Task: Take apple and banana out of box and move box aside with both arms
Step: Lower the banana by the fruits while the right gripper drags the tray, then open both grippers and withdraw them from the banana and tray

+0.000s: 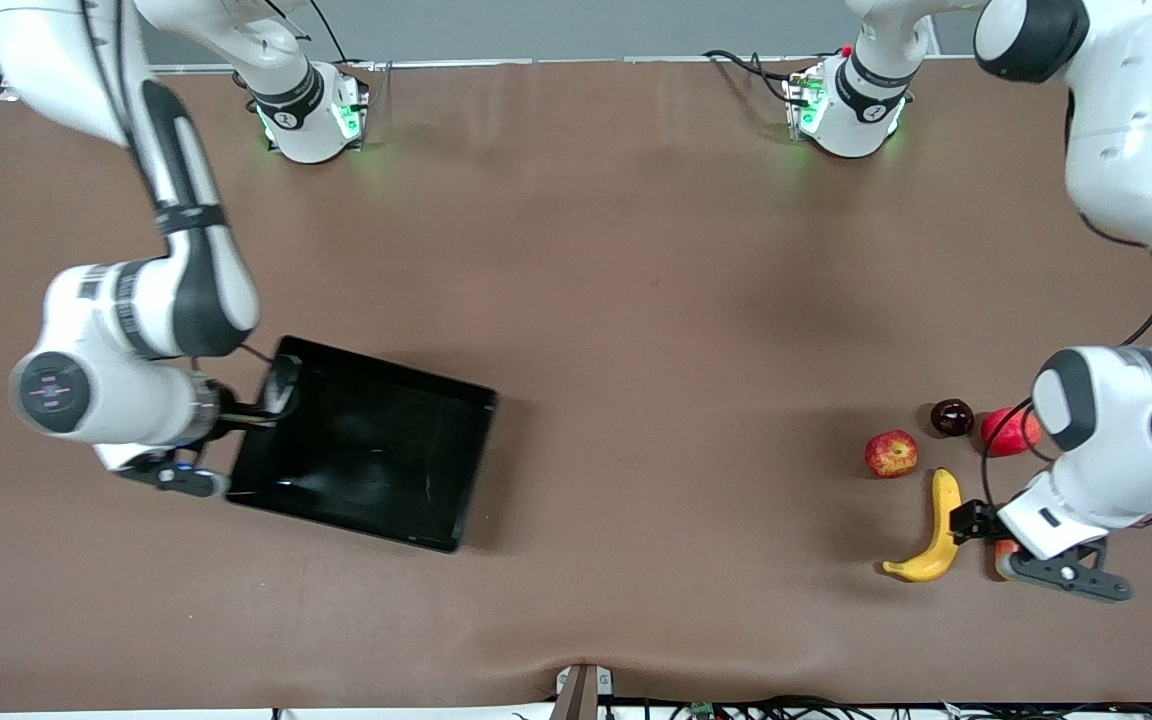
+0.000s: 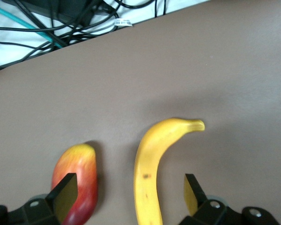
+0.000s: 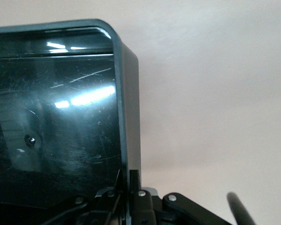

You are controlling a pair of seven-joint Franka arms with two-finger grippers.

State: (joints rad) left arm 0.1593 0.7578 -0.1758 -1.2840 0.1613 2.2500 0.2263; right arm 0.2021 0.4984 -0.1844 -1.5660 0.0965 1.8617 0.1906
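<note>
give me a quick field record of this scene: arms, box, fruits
left gripper: fingers open, above the curved yellow banana
right gripper: fingers shut on the wall of the black rectangular plastic box
box contents: no fruit
small red-and-yellow apple: on the table, farther from the front camera than the banana
other fruit: dark plum, oval red-yellow mango beside the banana

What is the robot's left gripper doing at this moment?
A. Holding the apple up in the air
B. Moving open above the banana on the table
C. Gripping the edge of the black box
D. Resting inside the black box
B: in the left wrist view the left gripper is open above the banana, which lies on the table beside the mango.
</note>
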